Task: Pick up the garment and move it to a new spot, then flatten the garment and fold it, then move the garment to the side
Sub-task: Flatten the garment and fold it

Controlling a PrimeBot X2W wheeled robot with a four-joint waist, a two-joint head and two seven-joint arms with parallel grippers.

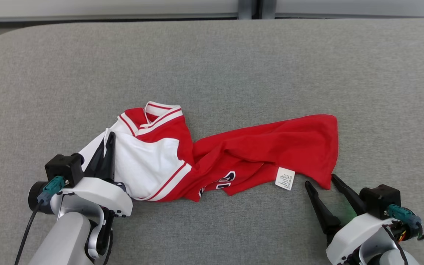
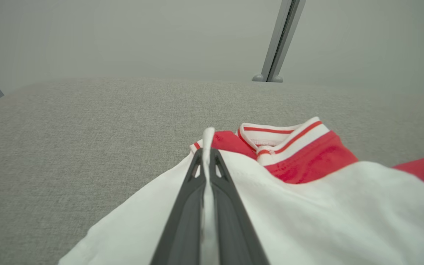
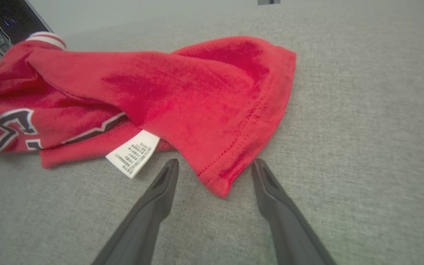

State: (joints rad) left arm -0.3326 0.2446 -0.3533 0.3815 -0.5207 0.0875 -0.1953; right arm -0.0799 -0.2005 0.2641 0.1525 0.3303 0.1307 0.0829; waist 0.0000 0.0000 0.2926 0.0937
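Viewing the head camera, I see the garment [image 1: 256,147], a red-and-white jersey, lying crumpled on the grey table [image 1: 212,66]. All positions below are referenced to the white label [image 1: 285,178] at the garment's near edge.

1. Garment. The red body bunches in folds on both sides of the label. The hem end lies just right of the label. Dark lettering [image 1: 226,178] shows just left of it. The white panel [image 1: 142,162] and the striped collar [image 1: 160,110] lie well to the left of the label, with the collar farther from me than the label.

2. Left gripper [image 1: 110,137]. It sits well to the left of the label, at the white panel. Its fingers are pressed together. In the left wrist view, the left gripper [image 2: 206,154] pinches a fold of white cloth between them, so it is clamped on the garment [image 2: 307,206].

3. Right gripper [image 1: 320,180]. It sits just right of the label, fingers spread wide and holding nothing. In the right wrist view, the hem corner [image 3: 221,187] lies between the two fingers of the right gripper [image 3: 215,162], beside the label [image 3: 133,152]. I cannot tell whether either finger touches the cloth.
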